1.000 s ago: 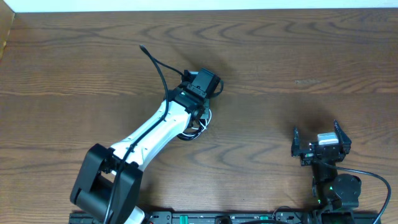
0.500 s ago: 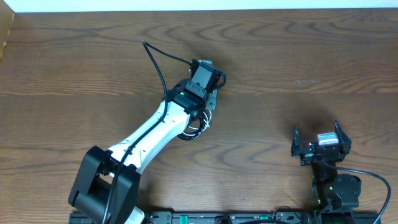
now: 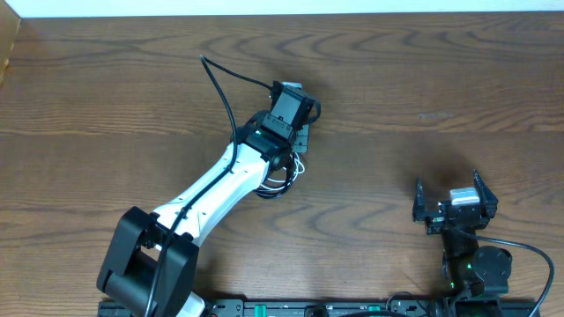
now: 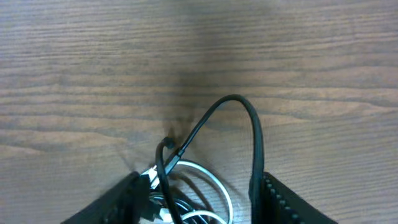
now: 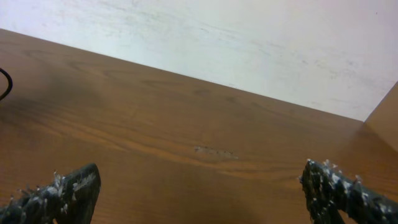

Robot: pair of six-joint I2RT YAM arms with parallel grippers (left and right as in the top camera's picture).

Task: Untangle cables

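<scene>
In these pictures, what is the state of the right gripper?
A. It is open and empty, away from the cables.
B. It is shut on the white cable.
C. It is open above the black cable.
A: the right gripper has its fingers wide apart with only the table between them, while the black cable and white cable lie at the left gripper.

No text, label, brand, number or sign can be read in any view.

Matt brown wood-grain table (image 3: 423, 79), smooth rubbery black cable (image 4: 255, 134), glossy white cable (image 4: 208, 169), glossy white plastic arm shell (image 3: 216, 189)
</scene>
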